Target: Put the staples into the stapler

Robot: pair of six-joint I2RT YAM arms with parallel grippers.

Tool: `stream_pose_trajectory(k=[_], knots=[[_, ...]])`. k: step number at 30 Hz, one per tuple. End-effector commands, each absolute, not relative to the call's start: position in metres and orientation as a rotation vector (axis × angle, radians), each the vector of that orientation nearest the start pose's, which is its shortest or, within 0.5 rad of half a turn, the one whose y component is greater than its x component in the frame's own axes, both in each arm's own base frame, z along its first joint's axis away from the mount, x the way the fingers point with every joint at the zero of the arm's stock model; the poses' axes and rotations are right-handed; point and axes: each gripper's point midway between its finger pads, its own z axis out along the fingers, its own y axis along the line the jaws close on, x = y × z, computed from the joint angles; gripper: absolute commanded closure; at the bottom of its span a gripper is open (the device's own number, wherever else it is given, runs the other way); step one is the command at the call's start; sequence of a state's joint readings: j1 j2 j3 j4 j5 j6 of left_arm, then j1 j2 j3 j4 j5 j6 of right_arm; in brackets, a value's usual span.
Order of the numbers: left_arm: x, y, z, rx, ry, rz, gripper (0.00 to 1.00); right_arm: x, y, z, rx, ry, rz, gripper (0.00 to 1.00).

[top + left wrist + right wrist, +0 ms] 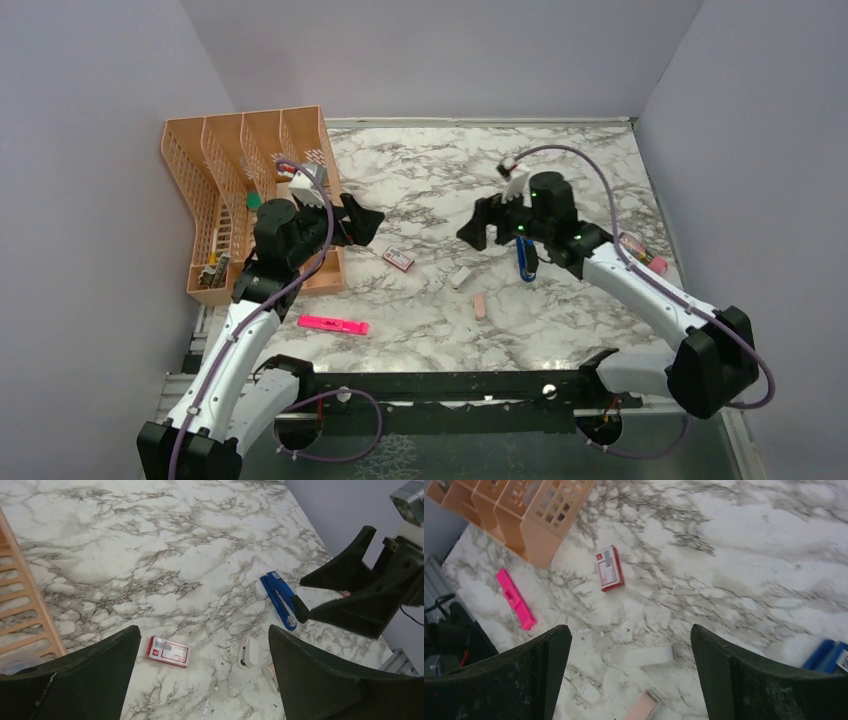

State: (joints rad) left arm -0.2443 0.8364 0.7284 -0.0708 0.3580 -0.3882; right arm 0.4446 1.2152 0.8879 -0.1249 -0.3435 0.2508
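The rack (pixel 215 200) stands at the table's (pixel 430 170) left edge. The box (pixel 398 258) lies mid-table, the stapler (pixel 526 262) well to its right. Between them, nearer the front, lie a capsule piece (pixel 460 277) and a small bar (pixel 480 306). The highlighter (pixel 333 324) lies before the rack.

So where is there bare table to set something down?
The far table, from the orange organizer to the right wall, is bare. So is the near strip right of the pink highlighter. Crowded: the middle, with staple box, white piece, peach piece and stapler.
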Motion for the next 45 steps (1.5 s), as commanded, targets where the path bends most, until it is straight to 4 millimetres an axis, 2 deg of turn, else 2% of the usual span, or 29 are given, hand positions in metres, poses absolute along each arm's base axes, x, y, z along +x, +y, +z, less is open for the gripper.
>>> stream_pose_trajectory(k=[1, 6, 8, 11, 16, 21, 28, 32, 36, 41, 45], knots=[[0.297, -0.120, 0.264, -0.035, 1.828, -0.605, 0.01, 0.309, 0.277, 0.198, -0.696, 1.947, 0.676, 0.06], [0.291, -0.095, 0.301, -0.064, 1.745, -0.477, 0.01, 0.317, 0.339, 0.162, -0.815, 1.973, 0.683, 0.08], [0.290, -0.091, 0.306, -0.087, 1.758, -0.459, 0.01, 0.315, 0.361, 0.145, -0.880, 1.983, 0.669, 0.09], [0.290, -0.091, 0.304, -0.123, 1.792, -0.466, 0.01, 0.312, 0.384, 0.119, -0.971, 2.026, 0.646, 0.12], [0.289, -0.103, 0.300, -0.105, 1.783, -0.546, 0.01, 0.308, 0.404, 0.081, -1.089, 2.093, 0.610, 0.16], [0.289, -0.108, 0.296, -0.098, 1.781, -0.578, 0.01, 0.307, 0.409, 0.060, -1.122, 2.112, 0.563, 0.18], [0.290, -0.114, 0.288, -0.082, 1.777, -0.611, 0.01, 0.308, 0.404, 0.030, -1.156, 2.176, 0.497, 0.29], [0.292, -0.112, 0.285, -0.103, 1.778, -0.607, 0.01, 0.313, 0.400, 0.021, -1.153, 2.200, 0.441, 0.30], [0.292, -0.115, 0.281, -0.096, 1.793, -0.619, 0.01, 0.317, 0.398, 0.014, -1.161, 2.202, 0.411, 0.36], [0.290, -0.119, 0.264, -0.131, 1.838, -0.656, 0.03, 0.316, 0.393, 0.006, -1.212, 2.219, 0.366, 0.51], [0.295, -0.122, 0.241, -0.187, 1.922, -0.675, 0.11, 0.315, 0.386, 0.006, -1.259, 2.172, 0.356, 0.54]])
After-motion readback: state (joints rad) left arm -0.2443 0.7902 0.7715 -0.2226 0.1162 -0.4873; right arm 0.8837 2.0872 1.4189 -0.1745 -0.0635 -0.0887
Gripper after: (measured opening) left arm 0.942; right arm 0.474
